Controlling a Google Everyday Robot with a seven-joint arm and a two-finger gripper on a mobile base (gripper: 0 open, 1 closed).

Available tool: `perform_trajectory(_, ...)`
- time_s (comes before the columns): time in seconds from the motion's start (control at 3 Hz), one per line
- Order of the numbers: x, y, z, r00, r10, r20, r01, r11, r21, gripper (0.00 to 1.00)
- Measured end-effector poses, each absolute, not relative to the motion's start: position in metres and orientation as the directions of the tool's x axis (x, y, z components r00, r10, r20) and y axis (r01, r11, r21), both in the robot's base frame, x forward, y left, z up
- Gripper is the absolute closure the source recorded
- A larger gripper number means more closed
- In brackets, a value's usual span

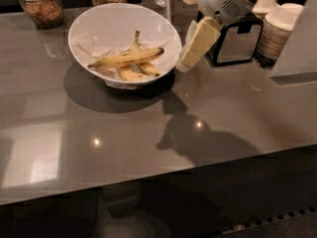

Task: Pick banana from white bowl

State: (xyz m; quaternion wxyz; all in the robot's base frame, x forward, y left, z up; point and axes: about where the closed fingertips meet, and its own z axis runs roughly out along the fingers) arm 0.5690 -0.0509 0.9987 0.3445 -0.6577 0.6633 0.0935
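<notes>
So the hand (184,63) is in the upper middle of the frame, just off the right rim of the white bowl (119,6), tilted down and to the left toward it. It looks like it's hanging above the tabletop (148,143) rather than resting on it, going by the shadow thrown lower down. The hand is spread open, though from this angle it just reads as one pale yellow slab. Nothing seems to be in it.

The banana (126,58) is in the bowl, lying left to right across the middle on the crumpled paper (91,46). It sits on top of the shorter bananas (131,75), which is handy since the top one is the easiest to grab without digging.

My read is that this is the approach and the pick hasn't happened yet. The bowl wall is tall on that side, so I'd guess the hand has to go up over the rim and come down across the banana's narrow width. The risk is clipping the rim or nudging the stubby ones underneath.

Two jars (42,4) sit upper left, and a stack of paper cups (280,29) and a black holder (235,41) sit upper right, all out of the way.
</notes>
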Motion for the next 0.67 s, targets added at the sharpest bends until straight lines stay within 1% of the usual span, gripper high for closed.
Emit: perform_trajectory(0.67, 0.607, 0.019, 0.974, 0.230, -0.804, -0.548, -0.934, -0.023, -0.358, 0.00)
